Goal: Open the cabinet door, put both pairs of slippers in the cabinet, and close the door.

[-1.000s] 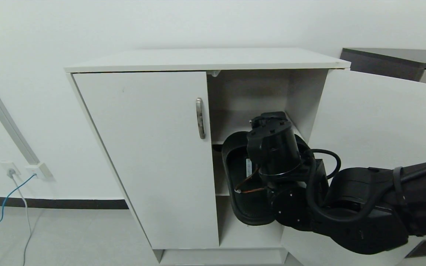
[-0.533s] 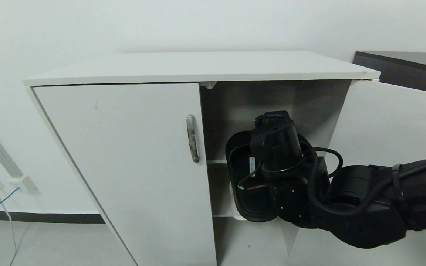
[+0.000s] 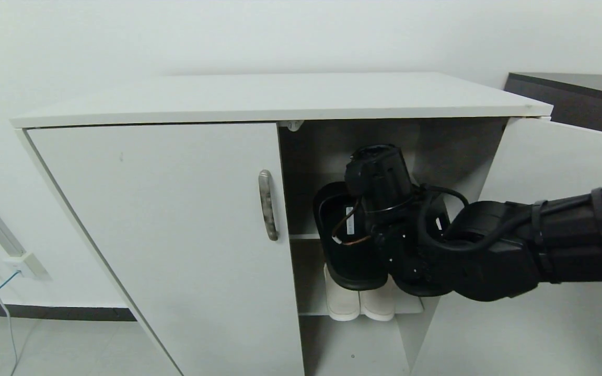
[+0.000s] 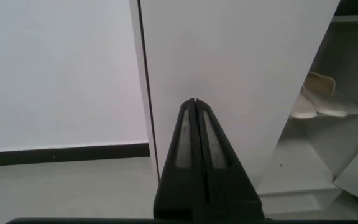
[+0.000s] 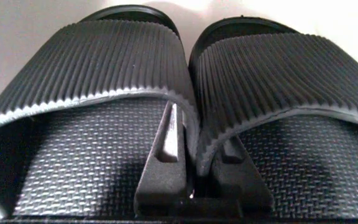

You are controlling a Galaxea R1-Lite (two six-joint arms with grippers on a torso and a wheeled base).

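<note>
The right end effector is clamped on the pair of black slippers, with one finger under each ribbed strap so the two inner side walls are pinched together. They look like moulded foam, so I judge them light, springy, fairly grippy and not fragile. The paired inner edges seem the sensible place to hold, since one pinch carries both, though soft walls could squirm loose if the squeeze slackens. The left end effector, fingers pressed together and empty, hangs low before the shut left door. In the head view the right arm comes in from the right past the open right door. Its wrist is bent toward the opening of the cabinet, and it holds the black slippers tilted at the mouth, heels drooping outward at about the level of the upper shelf. Below and farther in, a pair of white slippers sits side by side on the lower shelf.
</note>
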